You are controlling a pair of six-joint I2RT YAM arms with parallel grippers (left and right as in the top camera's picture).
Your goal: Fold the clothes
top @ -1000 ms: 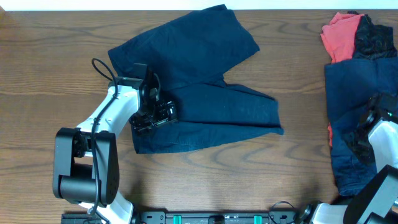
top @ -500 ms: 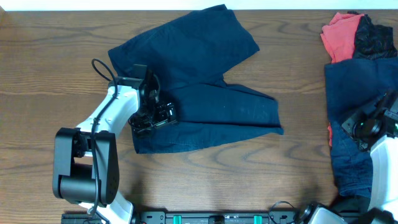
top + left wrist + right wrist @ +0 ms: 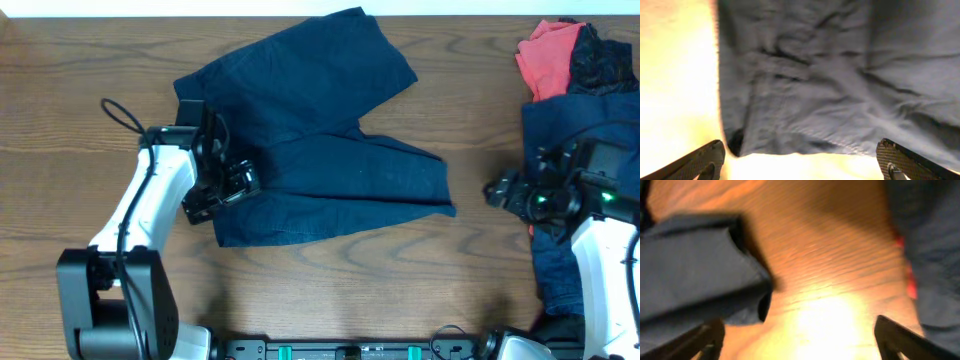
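One brown wooden table [image 3: 60, 90] is seen from above, and on its middle a pair of dark navy blue fabric shorts [image 3: 330, 140] is spread flat with the legs splayed toward the right, so that its edges can be reached from either side. At the right edge, out of the working area, three more pieces are heaped: a long dark navy garment [image 3: 560, 130], with a crumpled coral-red piece [image 3: 545, 60] and a black piece [image 3: 600, 60] bunched at its far end. The left gripper [image 3: 215, 195] is held low over the shorts' left edge, near the waistband. In its wrist view the fingers are spread wide with nothing between them, and the cloth edge lies just ahead. The right gripper [image 3: 497, 192] is placed over bare wood between the shorts' leg hem and the heap, its fingers likewise parted and empty. A grasp at both ends is judged to be in preparation; no fold is yet made
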